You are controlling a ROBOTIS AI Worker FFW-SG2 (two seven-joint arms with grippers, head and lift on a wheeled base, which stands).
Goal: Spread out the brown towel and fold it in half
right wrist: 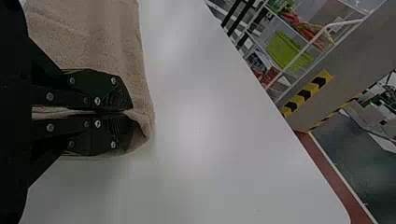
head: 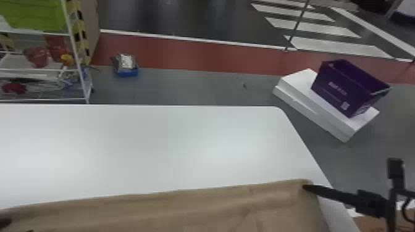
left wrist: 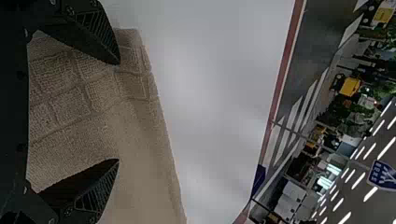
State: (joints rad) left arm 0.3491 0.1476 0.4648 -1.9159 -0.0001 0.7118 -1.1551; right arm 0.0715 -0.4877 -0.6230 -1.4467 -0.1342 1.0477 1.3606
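Best to grip the far-left corner of the brown towel, stretched left-right across the near bench, with the nearer, wide-open, empty left end effector, opposite the right end effector pinched on the far-right corner.

Head view: the brown towel runs off the left and bottom edges, its near side cropped. The left gripper is cut down to dark tips at the lower left corner; whether they touch the cloth cannot be determined. The white table is cropped left and bottom. The right gripper hides the cloth between its fingers. Items on the rack are too blurred to identify; the floor of the purple box is hidden.
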